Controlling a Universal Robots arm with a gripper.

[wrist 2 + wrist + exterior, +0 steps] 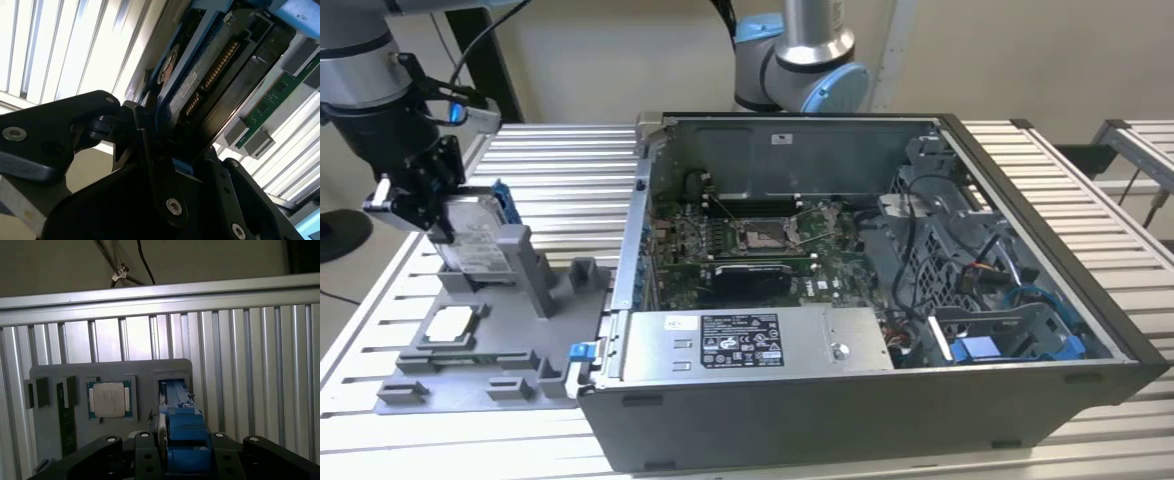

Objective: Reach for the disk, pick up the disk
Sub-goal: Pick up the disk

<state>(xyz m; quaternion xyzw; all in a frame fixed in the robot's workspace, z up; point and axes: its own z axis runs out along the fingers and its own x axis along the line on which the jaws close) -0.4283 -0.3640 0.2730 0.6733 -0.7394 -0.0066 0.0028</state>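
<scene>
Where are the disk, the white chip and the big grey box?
the disk (478, 245), exterior view, its silver face.
the white chip (109, 400), first wrist view, its top centre.
the big grey box (744, 341), exterior view, its printed label.

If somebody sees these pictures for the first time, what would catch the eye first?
First, the big open computer case, which takes the middle and the exterior view's right, its inside on show. Then the gripper at the exterior view's left, shut on the disk, which stands upright in a grey tray. A white chip lies flat on that tray, nearer the camera.
</scene>
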